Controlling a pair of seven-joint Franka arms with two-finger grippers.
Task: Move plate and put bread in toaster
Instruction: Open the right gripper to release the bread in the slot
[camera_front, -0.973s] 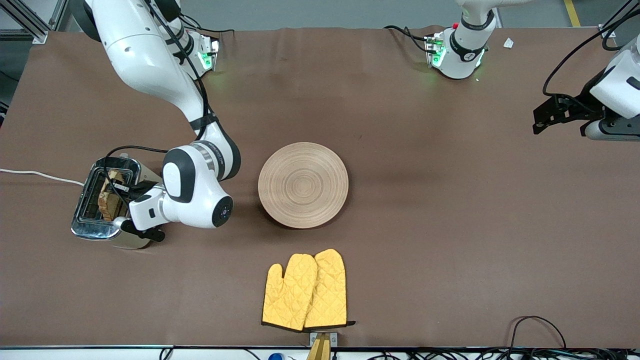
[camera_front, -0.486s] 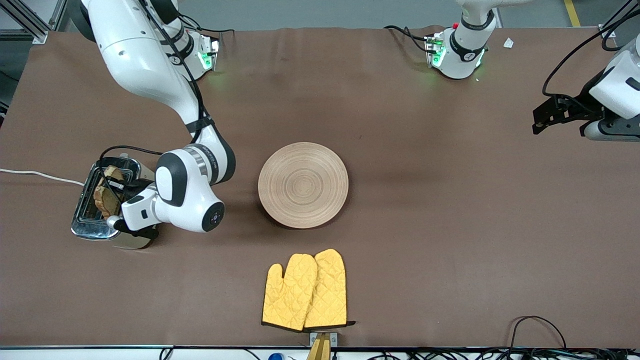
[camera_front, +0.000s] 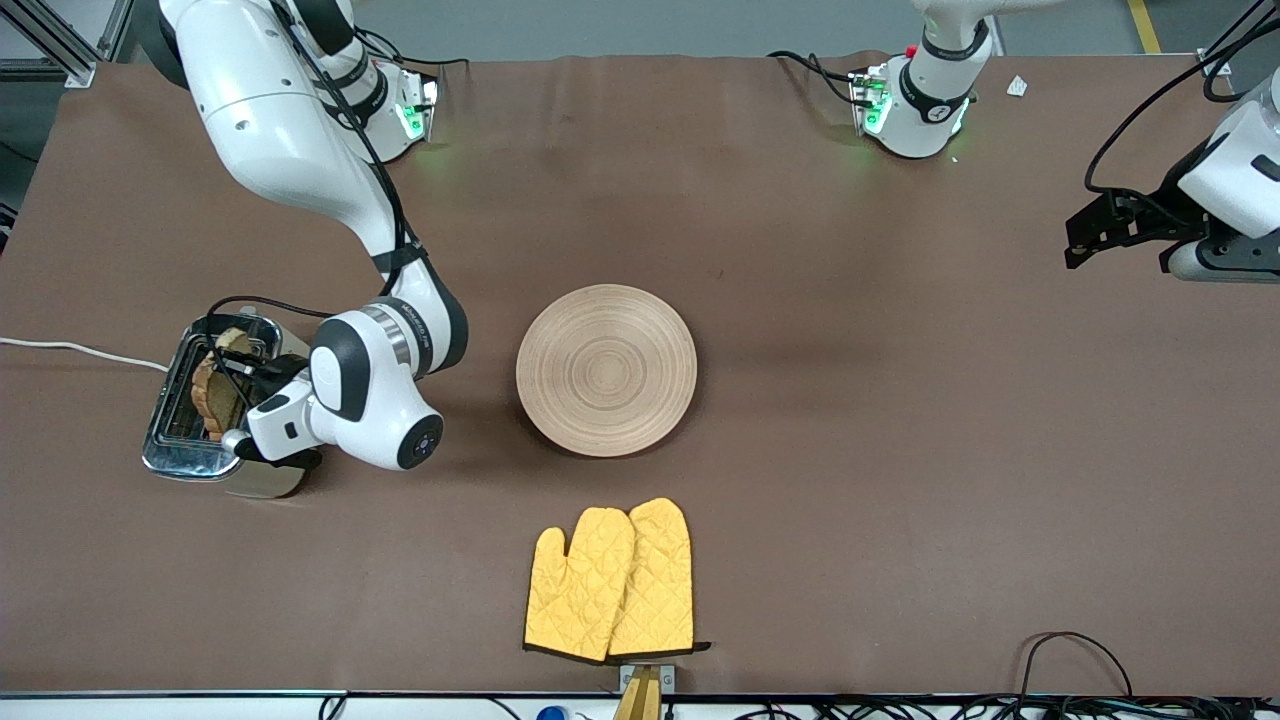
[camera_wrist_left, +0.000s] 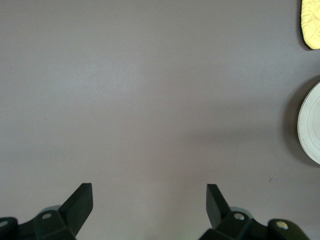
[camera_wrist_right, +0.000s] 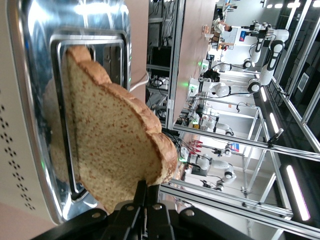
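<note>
The cream toaster (camera_front: 180, 452) with its chrome top stands near the right arm's end of the table. My right gripper (camera_front: 232, 385) is over it, shut on one edge of the brown bread slice (camera_front: 212, 395). In the right wrist view the bread (camera_wrist_right: 110, 145) hangs from the right gripper (camera_wrist_right: 148, 187) at the mouth of a slot in the toaster (camera_wrist_right: 25, 130); whether its lower edge is inside I cannot tell. The wooden plate (camera_front: 606, 370) lies bare mid-table. My left gripper (camera_front: 1110, 232) waits open at the left arm's end; the left wrist view shows the left gripper (camera_wrist_left: 150, 196) over bare cloth.
A pair of yellow oven mitts (camera_front: 610, 583) lies nearer the front camera than the plate. The toaster's white cord (camera_front: 70, 349) runs off the table edge at the right arm's end. In the left wrist view the plate's rim (camera_wrist_left: 311, 125) and a mitt tip (camera_wrist_left: 311, 22) show.
The right gripper has carried the bread a little across the toaster's top toward the right arm's end of the table. The left arm and the plate have not moved.
</note>
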